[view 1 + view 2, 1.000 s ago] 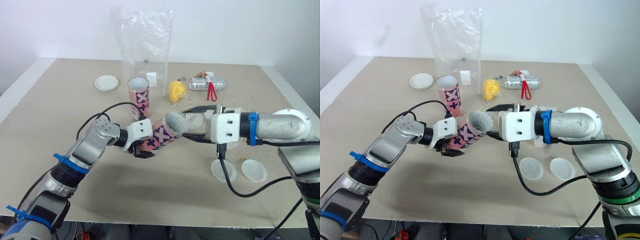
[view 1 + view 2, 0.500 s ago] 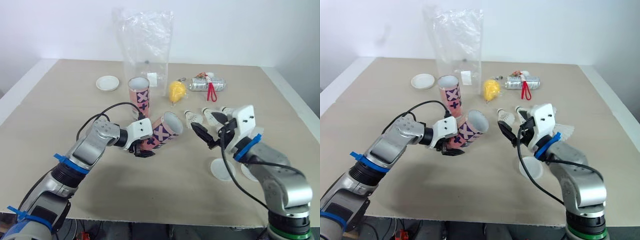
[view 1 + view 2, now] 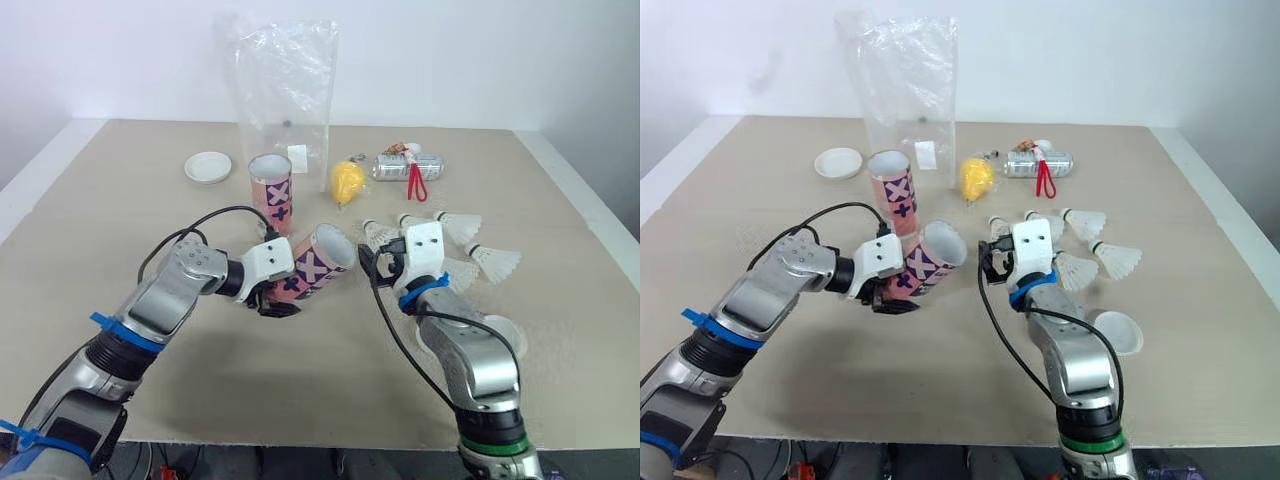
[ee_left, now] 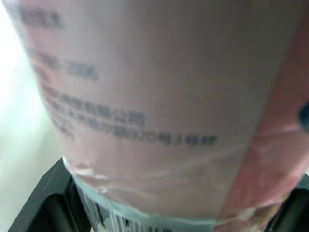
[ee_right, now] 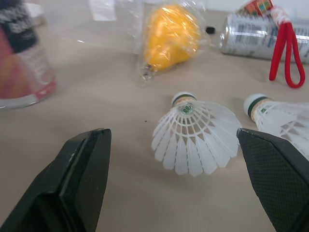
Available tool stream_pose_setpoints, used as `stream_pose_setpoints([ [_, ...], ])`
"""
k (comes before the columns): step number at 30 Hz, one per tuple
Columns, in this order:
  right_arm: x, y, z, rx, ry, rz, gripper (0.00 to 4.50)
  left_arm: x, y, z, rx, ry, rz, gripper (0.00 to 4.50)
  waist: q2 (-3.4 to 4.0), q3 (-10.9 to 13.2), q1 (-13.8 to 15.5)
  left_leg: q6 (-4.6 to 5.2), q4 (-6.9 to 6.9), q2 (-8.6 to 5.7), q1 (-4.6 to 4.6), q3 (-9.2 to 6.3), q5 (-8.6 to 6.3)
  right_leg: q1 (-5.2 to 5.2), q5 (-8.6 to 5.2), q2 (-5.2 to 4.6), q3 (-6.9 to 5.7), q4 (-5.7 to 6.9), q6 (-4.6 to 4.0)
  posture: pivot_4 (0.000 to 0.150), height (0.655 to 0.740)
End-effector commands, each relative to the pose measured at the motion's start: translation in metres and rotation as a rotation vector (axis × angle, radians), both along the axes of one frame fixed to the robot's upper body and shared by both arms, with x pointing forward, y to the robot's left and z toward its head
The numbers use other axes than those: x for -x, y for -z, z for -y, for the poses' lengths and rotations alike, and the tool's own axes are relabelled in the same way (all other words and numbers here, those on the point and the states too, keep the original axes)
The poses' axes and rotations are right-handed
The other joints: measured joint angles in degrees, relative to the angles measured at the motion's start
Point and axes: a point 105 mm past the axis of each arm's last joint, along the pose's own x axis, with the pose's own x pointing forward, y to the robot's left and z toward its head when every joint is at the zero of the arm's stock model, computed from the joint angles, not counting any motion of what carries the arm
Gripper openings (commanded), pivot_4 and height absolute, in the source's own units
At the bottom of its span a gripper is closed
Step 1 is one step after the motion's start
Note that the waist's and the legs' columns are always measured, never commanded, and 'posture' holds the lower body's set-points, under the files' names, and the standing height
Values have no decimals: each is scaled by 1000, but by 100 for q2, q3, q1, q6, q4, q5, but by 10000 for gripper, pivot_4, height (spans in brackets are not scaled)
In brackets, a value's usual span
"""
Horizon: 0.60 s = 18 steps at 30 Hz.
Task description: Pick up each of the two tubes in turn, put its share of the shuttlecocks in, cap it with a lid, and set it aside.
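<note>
- On the table (image 3: pixel 120 220), head camera: left gripper (image 3: pixel 278 300) is clamped round the closed end of the held tube (image 3: pixel 318 265), front-centre. Gripping the base leaves the mouth free for loading, I'd say. Can't tell whether the base touches the table.
- Held tube's long axis lies low, tilted. The open mouth points up and to the robot's right, at the right gripper (image 3: pixel 372 262). Reads as presented for a feed from that side.
- Second tube (image 3: pixel 270 190) stands upright just behind, mouth up, apart from both grippers. Presumably parked until its turn.
- Right gripper hangs low near the held tube's mouth, with the nearest shuttlecock (image 3: pixel 380 236) just beyond it. Other shuttlecocks (image 3: pixel 495 260) lie further right. Far lid (image 3: pixel 208 166) is back-left, near lid (image 3: pixel 1118 330) by the right forearm.
- Left wrist camera: pink printed tube wall runs across the frame, black fingers (image 4: pixel 43 203) hard against it either side. Solid clamp.
- Right wrist camera: fingers spread wide and empty. Nearest shuttlecock lies ahead on the line between them, untouched.
- Its cork points away from the gripper and its skirt toward it, axis roughly along the approach. My read: closing from here would land on feathers, which crush easily.
</note>
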Motion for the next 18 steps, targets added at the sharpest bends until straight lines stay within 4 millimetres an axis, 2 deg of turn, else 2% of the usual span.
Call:
stream_pose_setpoints([
  [1, -8, -14, -1, -45, 42, 59, 44627, -4, -6, -11, -17, -33, 33, 37125, 0, 0, -5, 0, -3, 0, 0, 0, 0, 0, -1, 0, 0, 0, -2, 1500, 7400],
  [18, -35, -7, -25, -222, 109, -5, 44627, -6, -6, -12, -27, -47, 45, 37125, 1, 0, -19, -3, -14, 1, 3, -8, 2, -1, -2, 2, -7, 0, -7, 1500, 7400],
])
